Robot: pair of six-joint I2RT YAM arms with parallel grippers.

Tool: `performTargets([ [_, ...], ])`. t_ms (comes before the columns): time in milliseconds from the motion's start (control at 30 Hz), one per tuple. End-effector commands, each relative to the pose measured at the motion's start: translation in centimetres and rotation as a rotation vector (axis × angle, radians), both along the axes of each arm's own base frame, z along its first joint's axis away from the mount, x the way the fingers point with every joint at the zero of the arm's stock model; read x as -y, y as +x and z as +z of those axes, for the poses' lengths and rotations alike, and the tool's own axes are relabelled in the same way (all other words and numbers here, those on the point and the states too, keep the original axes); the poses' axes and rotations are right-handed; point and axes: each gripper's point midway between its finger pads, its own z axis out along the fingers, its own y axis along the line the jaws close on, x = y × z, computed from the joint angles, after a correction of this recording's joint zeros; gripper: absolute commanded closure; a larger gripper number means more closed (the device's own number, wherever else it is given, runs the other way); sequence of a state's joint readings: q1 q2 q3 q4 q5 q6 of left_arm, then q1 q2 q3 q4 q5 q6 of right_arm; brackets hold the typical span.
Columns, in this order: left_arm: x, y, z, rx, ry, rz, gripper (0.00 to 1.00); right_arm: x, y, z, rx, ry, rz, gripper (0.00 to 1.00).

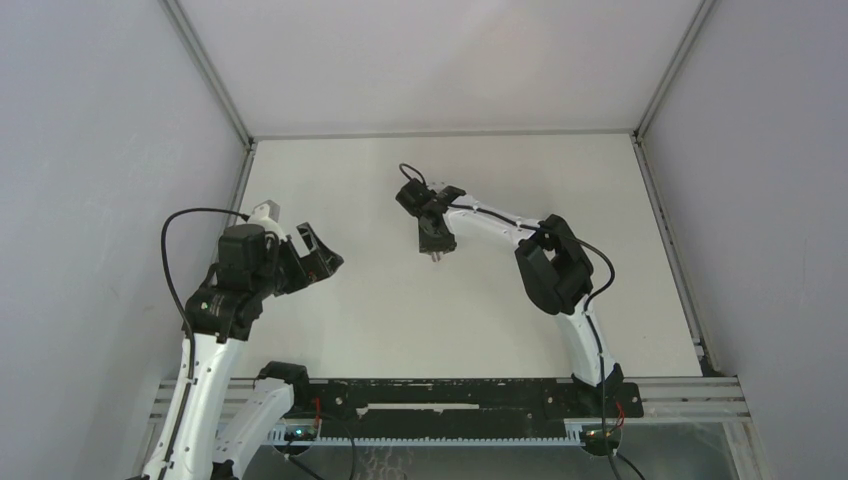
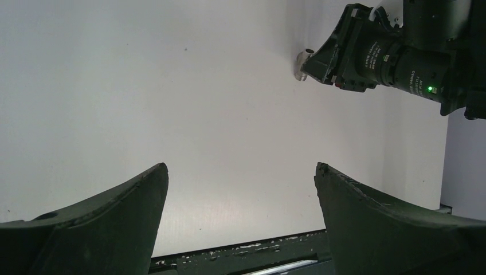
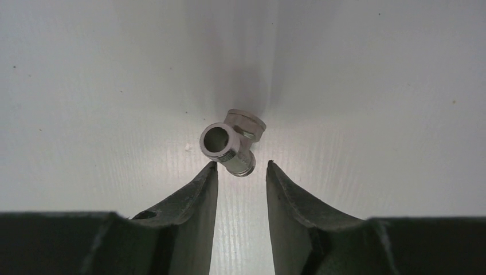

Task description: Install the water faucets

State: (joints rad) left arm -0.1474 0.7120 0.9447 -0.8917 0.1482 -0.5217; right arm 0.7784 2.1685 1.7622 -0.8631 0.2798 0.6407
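The grey metal T-shaped fitting (image 3: 232,141) lies on the white table, one open bore facing the right wrist camera. My right gripper (image 3: 240,164) is low over it with its jaws a narrow way apart. The fitting's near end sits just at the fingertips, close to the left fingertip (image 3: 210,172), and is not clamped. In the top view this gripper (image 1: 436,248) points down at mid-table. In the left wrist view the fitting (image 2: 302,64) shows beside the right gripper's tip. My left gripper (image 1: 322,256) is wide open and empty, raised at the left. The white plastic tap piece is out of view.
The white table (image 1: 400,320) is bounded by grey walls at left, right and back. A black rail (image 1: 450,395) runs along the near edge by the arm bases. The right arm's elbow (image 1: 552,265) stands right of centre.
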Motion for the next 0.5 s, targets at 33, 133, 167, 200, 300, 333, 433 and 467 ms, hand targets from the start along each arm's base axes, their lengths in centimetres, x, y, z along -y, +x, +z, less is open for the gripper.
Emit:
performTargets([
  [33,0.25,0.28,0.45,0.047,-0.001,-0.029,0.0,-0.42,1.88,2.9,0.088,0.046,0.023,0.6],
  [133,0.25,0.26,0.4,0.046,-0.002,-0.028,0.0,-0.38,2.09,2.68,0.078,0.042,0.028,0.62],
  [167,0.25,0.23,0.37,0.045,-0.002,-0.028,0.0,-0.29,2.13,2.65,0.08,0.037,0.027,0.63],
  [200,0.2,0.23,0.38,0.047,-0.001,-0.026,0.0,-0.21,2.15,2.6,0.08,0.035,0.026,0.64],
  [300,0.29,0.32,0.47,0.048,-0.003,-0.029,0.0,0.0,2.08,2.69,0.078,0.038,0.018,0.66],
  [333,0.32,0.33,0.47,0.047,-0.004,-0.031,0.0,0.01,2.12,2.78,0.082,0.042,0.018,0.66],
  [433,0.39,0.39,0.4,0.043,-0.007,-0.032,0.0,0.25,2.0,3.01,0.088,0.046,0.017,0.67],
  [467,0.41,0.37,0.44,0.043,-0.008,-0.033,0.0,0.38,1.97,3.0,0.087,0.047,0.015,0.67],
])
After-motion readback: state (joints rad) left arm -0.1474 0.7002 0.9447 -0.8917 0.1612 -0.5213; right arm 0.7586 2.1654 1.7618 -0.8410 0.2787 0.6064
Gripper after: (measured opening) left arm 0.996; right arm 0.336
